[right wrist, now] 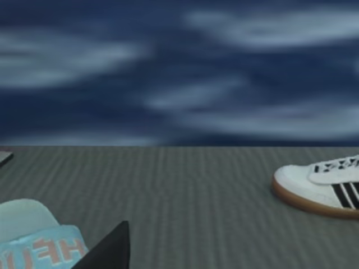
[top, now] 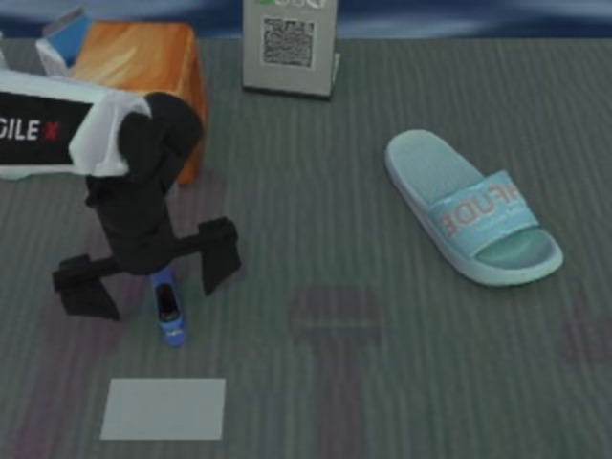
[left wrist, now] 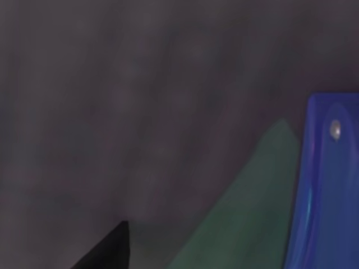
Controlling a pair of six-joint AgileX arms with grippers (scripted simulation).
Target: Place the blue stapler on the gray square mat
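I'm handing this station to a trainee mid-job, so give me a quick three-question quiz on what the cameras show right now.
1. True or false: the stapler already lies on the mat.
2. Which arm is over the stapler? A) left B) right
3. Fill in: the slipper lies on the table's ____ side.

Key:
1. False. The stapler is on the striped floor, just above the mat in the top view, apart from it.
2. A. The left gripper hangs open over the stapler's far end, its fingers spread to either side. The right arm is out of the top view.
3. Right.
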